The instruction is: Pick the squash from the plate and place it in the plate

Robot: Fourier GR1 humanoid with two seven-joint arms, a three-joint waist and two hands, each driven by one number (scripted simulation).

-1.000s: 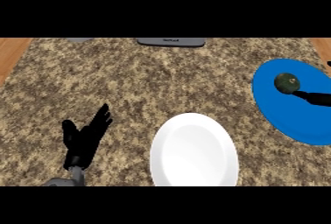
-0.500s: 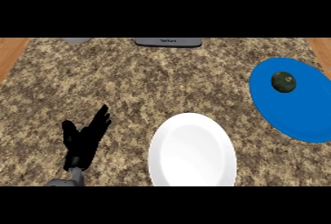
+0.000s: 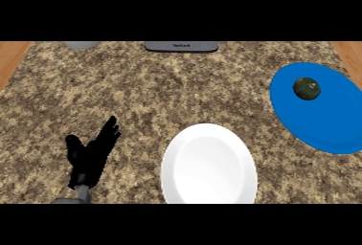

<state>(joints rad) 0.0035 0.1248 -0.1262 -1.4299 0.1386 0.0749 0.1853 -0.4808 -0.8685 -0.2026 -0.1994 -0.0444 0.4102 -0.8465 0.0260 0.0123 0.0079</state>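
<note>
The squash (image 3: pixel 307 88), small, dark and roundish, is sitting on the blue plate (image 3: pixel 332 129), toward that plate's far, upper part, with nothing touching it, so by my reading it has already been placed and let go. The blue plate is lying at the right side of the granite counter (image 3: pixel 141 86), running to the view's right edge, which puts the squash on the side that a right hand would be expected to serve; yet the right hand is not showing anywhere in the head view. The white plate (image 3: pixel 209 165), bare, is sitting just beside the blue one, nearer the robot and toward the middle, a likely starting place for the squash since it is lying between the two arms' reach. Well apart on the left, the left hand (image 3: pixel 88 155) is resting above the counter with fingers straight and spread, thumb out, holding nothing and probably keeping clear of the work. At the counter's far edge a dark flat object (image 3: pixel 182 46) and a grey thing (image 3: pixel 83 45) are lying, too cropped to identify.
</note>
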